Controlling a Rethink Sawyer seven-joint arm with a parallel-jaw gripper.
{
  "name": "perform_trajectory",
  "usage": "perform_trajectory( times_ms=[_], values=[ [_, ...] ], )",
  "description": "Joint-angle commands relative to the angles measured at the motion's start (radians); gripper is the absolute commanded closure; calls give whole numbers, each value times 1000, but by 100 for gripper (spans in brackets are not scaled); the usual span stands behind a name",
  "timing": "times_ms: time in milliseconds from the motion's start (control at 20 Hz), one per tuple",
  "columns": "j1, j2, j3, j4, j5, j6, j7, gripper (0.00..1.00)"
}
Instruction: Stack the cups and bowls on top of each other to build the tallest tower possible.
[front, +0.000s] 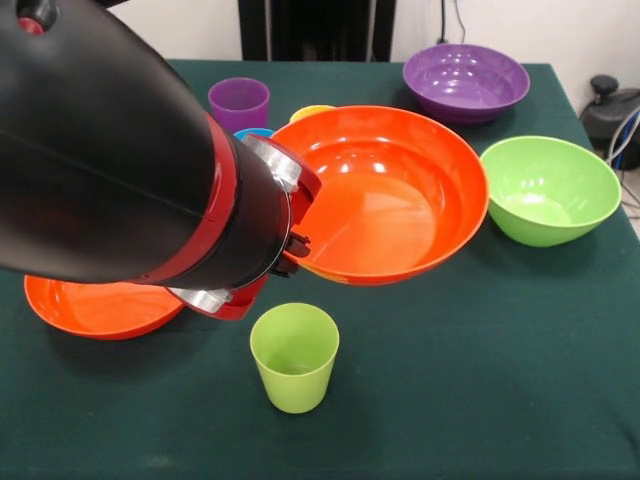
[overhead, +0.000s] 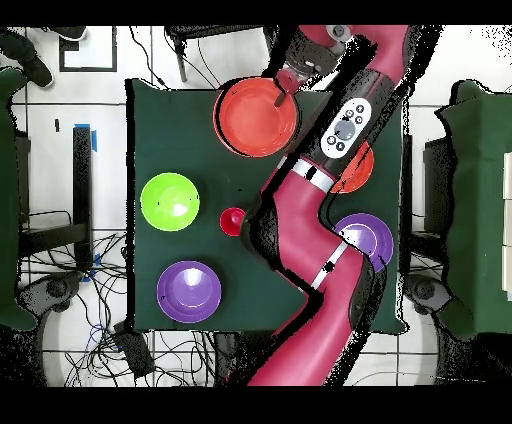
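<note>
Here the gripper (front: 296, 243) grips the orange bowl's (front: 400, 200) rim.

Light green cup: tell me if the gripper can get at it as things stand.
Probably not for now: the gripper is shut on the rim of the orange bowl, so it has no free grasp. The light green cup itself stands upright and alone, with nothing over it.

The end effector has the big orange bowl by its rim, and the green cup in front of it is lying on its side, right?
Not quite. The end effector is at the big orange bowl's rim, but the green cup stands upright, mouth up, as the front view shows.
</note>
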Motion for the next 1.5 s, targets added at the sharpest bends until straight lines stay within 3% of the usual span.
perform_trajectory(
  times_ms=[50, 1500],
  values=[
    [-16, 1, -30, -167, -94, -82, -160, 100],
    [-11, 5, 16, -164, -162, -132, -279, 100]
  ],
)
